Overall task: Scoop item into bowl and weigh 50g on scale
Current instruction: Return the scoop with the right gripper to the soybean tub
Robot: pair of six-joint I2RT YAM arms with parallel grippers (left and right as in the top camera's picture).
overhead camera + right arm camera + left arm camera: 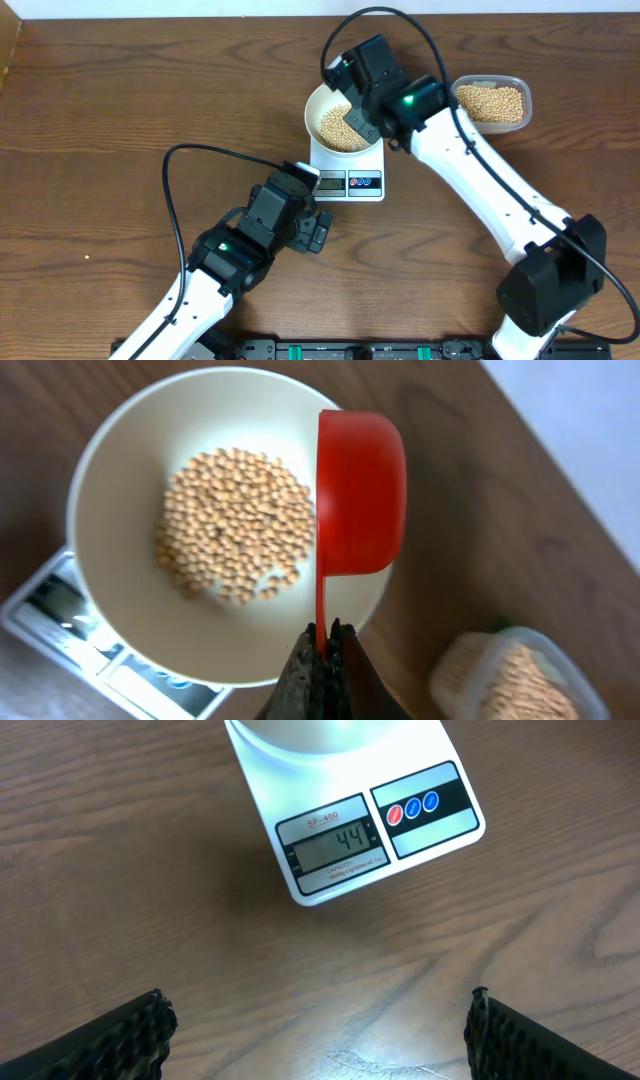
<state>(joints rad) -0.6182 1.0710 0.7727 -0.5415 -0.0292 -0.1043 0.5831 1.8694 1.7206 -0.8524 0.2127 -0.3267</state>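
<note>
Wood table (150, 870) | scale (420, 845) SF-400, apparently | display (335, 846) 44 | beans (235, 525) in bowl (105, 480)

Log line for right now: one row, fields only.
right gripper shut on red scoop, tipped over bowl | beans in bowl on scale | display 44 | left gripper open above table

A brown wood-grain counter (100, 110) fills the overhead view; a clear plastic tub (490, 80) stands on it near the far right edge. A red scoop (360, 490) is turned on its side; its thin handle runs toward the bottom of the right wrist view.
</note>
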